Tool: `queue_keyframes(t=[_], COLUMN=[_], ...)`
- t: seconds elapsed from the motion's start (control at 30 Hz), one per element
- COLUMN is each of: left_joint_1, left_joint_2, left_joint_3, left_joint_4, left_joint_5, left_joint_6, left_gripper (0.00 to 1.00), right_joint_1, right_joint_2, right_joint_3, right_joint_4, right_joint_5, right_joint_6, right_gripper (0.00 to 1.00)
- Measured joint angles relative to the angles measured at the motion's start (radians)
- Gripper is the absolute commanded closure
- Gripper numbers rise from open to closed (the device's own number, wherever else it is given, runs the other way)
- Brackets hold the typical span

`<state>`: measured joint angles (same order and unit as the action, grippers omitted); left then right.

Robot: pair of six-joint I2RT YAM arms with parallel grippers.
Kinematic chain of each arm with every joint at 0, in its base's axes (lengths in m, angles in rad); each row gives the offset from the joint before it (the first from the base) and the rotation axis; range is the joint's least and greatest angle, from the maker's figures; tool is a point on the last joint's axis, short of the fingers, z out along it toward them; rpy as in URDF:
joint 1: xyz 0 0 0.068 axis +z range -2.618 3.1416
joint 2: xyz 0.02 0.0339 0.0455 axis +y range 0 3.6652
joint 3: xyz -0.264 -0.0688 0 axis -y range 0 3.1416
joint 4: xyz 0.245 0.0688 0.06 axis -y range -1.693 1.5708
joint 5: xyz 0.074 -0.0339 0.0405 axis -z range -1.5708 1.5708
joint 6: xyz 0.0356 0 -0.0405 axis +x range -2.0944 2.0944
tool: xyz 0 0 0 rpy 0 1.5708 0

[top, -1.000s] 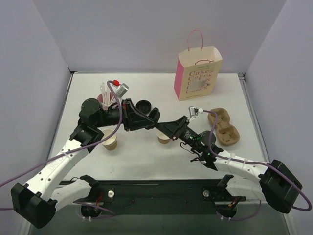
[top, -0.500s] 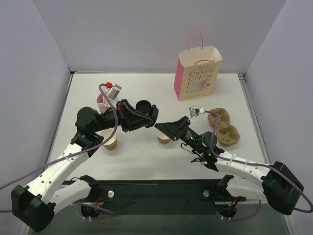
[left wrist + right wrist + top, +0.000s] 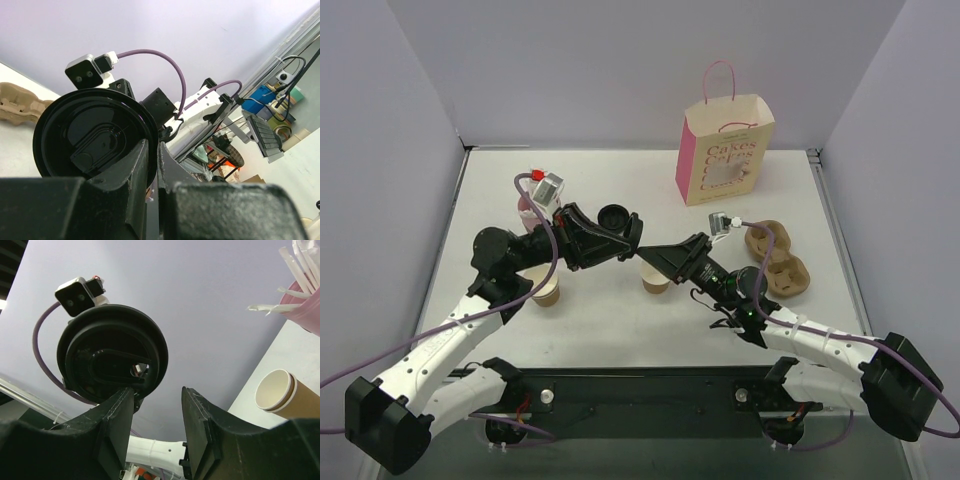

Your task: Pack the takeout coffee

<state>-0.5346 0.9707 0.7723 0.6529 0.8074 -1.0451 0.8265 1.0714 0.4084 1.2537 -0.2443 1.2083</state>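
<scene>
straw cup (image 3: 526, 204): pink, at 10 o'clock on the table; outside the work zone; not part of this job
lidless cup (image 3: 548, 293): brown, white inside, at 9 o'clock, partly under the left arm; a spare, leave it alone
left gripper (image 3: 153, 152): clamped on the rim of the black lid (image 3: 90, 132); an edge-only pinch leaves the lid face free; lid is in the air, tilted on edge, about 11 o'clock from the takeout coffee cup
takeout coffee cup (image 3: 655, 283): on the table near centre, right beneath the right gripper's fingers; top partly hidden; with the lid in the air I read the cup as uncapped
right gripper (image 3: 157, 392): jaws apart, nothing between them; tips face the lid, one finger close to its lower edge; contact can't be told; my read: either set to take the lid or to steady the cup for capping
pink bag (image 3: 725, 150): upright, mouth open, at 1 o'clock; likely the pack target
cup carrier (image 3: 778, 260): cardboard, at 3 o'clock, just beside the right arm; the other possible slot for the cup
step: capping not yet done; packing not yet begun
</scene>
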Motion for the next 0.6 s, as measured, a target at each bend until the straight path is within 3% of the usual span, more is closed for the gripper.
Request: queue_keyframes(t=[0.37,0.6], left_joint_1=[0.000,0.000], left_joint_2=[0.000,0.000], left_joint_3=[-0.018,-0.029], left_joint_4=[0.089,0.146], left_joint_5=[-0.007,-0.015], left_joint_6=[-0.063,-0.097], left_gripper=[0.80,0.80], right_joint_1=[0.006,0.016], right_joint_2=[0.000,0.004], right_joint_3=[0.070,0.077], right_joint_4=[-0.002,-0.003], right_joint_5=[-0.004,-0.005], right_joint_6=[0.004,0.005], right_gripper=[0.61,0.73])
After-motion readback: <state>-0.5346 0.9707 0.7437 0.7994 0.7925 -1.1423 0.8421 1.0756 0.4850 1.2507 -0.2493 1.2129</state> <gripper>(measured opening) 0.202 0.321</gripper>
